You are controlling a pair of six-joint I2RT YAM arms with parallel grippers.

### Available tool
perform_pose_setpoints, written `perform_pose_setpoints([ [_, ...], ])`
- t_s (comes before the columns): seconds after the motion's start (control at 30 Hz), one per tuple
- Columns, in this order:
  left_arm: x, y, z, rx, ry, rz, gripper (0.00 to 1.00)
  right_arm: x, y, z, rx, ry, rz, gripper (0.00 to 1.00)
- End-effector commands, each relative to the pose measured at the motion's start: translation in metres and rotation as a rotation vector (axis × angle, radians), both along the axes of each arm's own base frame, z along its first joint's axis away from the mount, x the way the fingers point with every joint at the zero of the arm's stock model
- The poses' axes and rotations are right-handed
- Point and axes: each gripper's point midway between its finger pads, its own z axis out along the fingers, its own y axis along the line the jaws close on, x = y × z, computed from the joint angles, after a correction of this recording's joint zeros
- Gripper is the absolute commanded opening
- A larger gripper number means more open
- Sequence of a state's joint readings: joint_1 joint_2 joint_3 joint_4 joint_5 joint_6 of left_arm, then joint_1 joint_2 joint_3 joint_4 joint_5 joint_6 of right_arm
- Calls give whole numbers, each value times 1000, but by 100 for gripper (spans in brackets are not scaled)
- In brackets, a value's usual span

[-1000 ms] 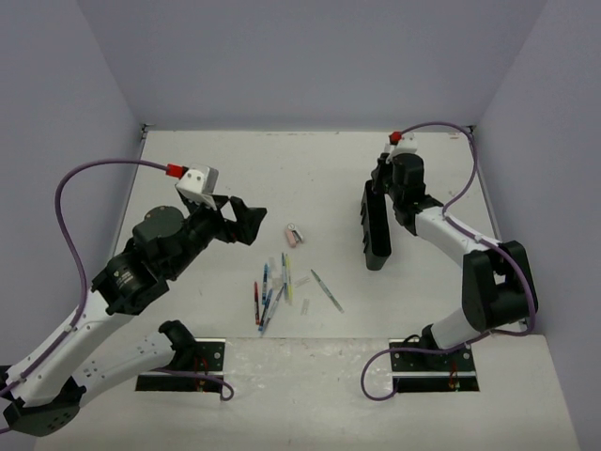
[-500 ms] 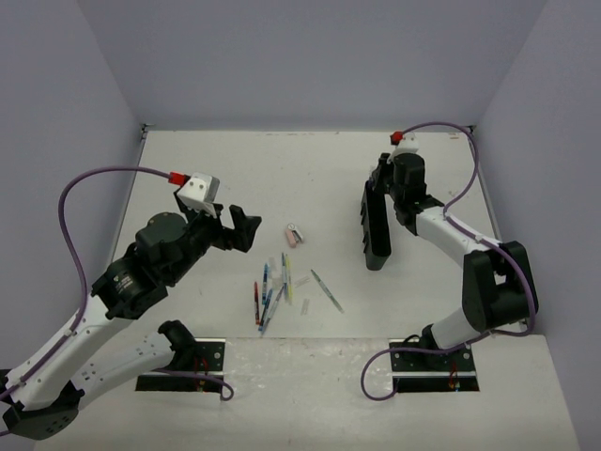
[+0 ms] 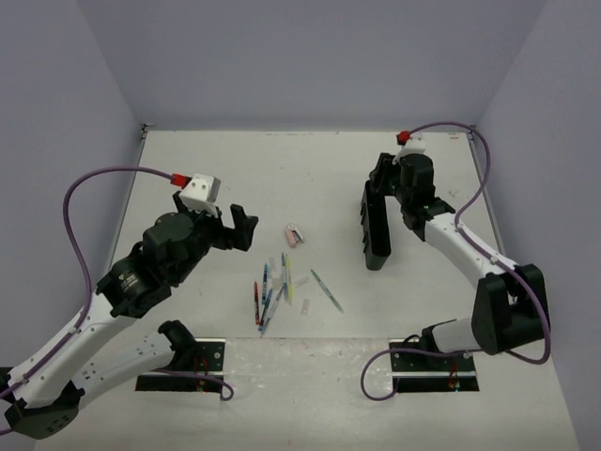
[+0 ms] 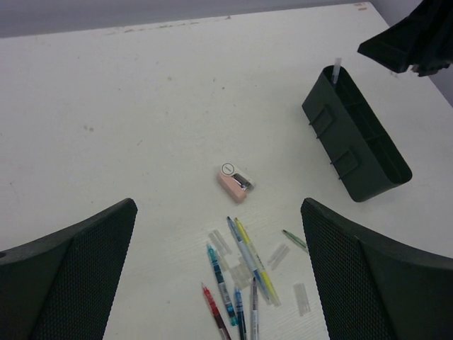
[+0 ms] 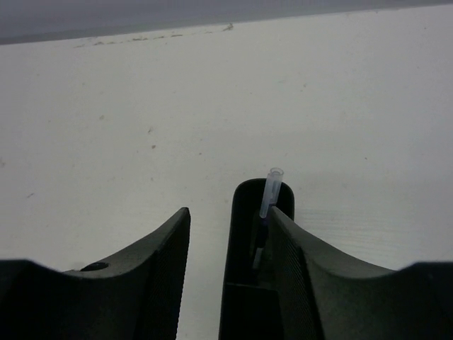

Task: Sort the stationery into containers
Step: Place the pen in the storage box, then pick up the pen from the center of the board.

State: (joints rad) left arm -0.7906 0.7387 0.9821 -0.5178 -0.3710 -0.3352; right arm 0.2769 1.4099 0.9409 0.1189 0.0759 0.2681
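Over at the tray [image 3: 376,235], the right end effector [image 3: 380,180] has risen a little and its jaws have come apart, gripping nothing. The left arm has drawn back slightly toward its own side. One pale pen [image 5: 270,188] stands in the tray's far compartment, poking above the rim, so I judge a single piece sorted. Nearly everything is left: a loose pile of pens [image 3: 274,291] lies mid-bench near the arms, a greyish pen [image 3: 327,289] lies just to its right, and a pink and white stapler sits a little farther out, all well apart from the tray. The left end effector [image 3: 239,225] hovers left of the stapler, jaws wide apart and empty. The bench [image 3: 310,169] is off-white and faintly scuffed, boxed by plain pale lilac walls [image 3: 310,66] on three sides.
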Motion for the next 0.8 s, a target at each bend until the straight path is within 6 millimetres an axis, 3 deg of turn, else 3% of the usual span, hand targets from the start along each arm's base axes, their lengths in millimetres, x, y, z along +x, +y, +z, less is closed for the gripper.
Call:
perform_pose_setpoints([
  [0.0,15,15,-35,67,87,158,100,-39,36,62,19,-41,105,83],
  [0.03,17,16,-40,70,104,178,100,-46,40,62,-3,-23,110,96],
  [0.07,18,14,-45,81,123,182,100,-57,47,61,-29,6,119,99],
  [0.1,20,13,-53,98,145,187,100,-70,59,64,-52,30,139,99],
  [0.17,21,15,-59,102,163,214,100,-90,60,48,-56,109,147,99],
  [0.33,17,29,-64,105,161,267,100,-149,92,22,118,222,388,97],
  [0.47,12,35,-73,148,172,263,100,-184,103,2,103,319,449,79],
  [0.5,10,39,-81,170,183,267,100,-195,98,-16,45,394,417,74],
  [0.63,7,35,-100,169,199,240,100,-219,103,-55,-75,544,403,51],
  [0.77,6,22,-112,197,227,163,100,-229,114,-79,-163,635,417,48],
])
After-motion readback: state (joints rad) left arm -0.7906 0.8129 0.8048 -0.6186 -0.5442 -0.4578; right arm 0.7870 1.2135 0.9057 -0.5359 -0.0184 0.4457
